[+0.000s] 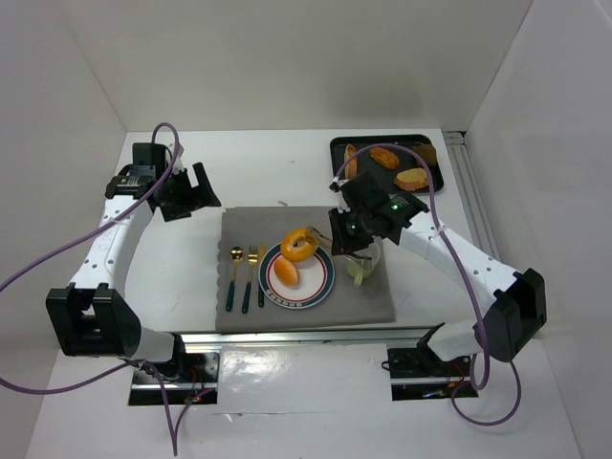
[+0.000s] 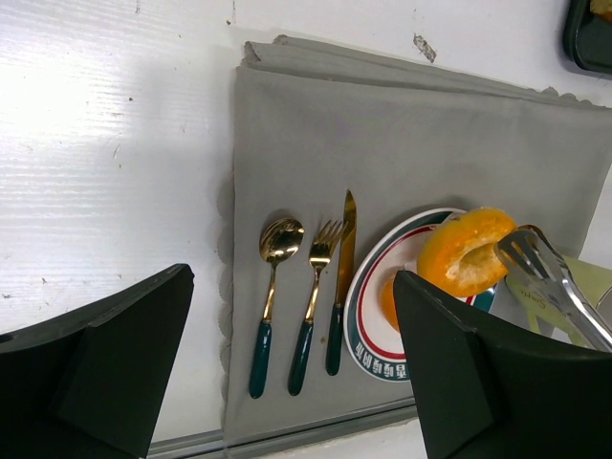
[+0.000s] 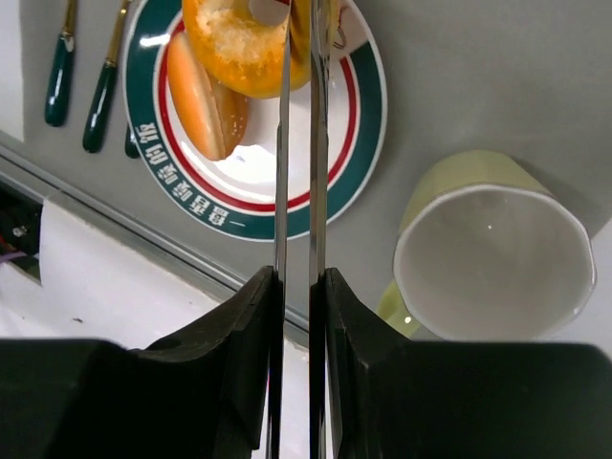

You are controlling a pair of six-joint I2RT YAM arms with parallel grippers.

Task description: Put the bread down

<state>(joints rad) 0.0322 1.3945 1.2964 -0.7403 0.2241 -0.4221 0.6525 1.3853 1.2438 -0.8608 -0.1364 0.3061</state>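
**Right arm.** The right gripper (image 3: 296, 306) is clamped on a pair of metal tongs (image 3: 316, 143). Its two fingers press the tong blades almost together. The blades run straight ahead of the gripper and grip the held bread (image 3: 239, 48), an orange-brown ring-shaped piece with a pale cut face. The held bread is at the tong tips, ahead of the gripper, over the far part of the plate (image 3: 287, 206). Whether it touches the plate cannot be determined.

**Plate area.** A second bread piece (image 3: 203, 100) lies flat on the plate, just beside the tong blades and farther from the gripper than the held bread. A pale green cup (image 3: 488, 258) stands upright just beside the gripper, off the plate, on the grey placemat (image 1: 373, 301). The tray (image 1: 337, 145) with more bread pieces sits behind the gripper, at the far side of the bench (image 1: 268, 158).

**Left arm.** The left gripper (image 2: 292, 287) holds nothing and its fingers are spread wide apart. It hangs above the bench, well apart from the plate. In its wrist view the spoon (image 2: 279, 241), fork (image 2: 320, 258) and knife (image 2: 342, 258) lie side by side on the placemat below and ahead of it, handles toward the gripper.
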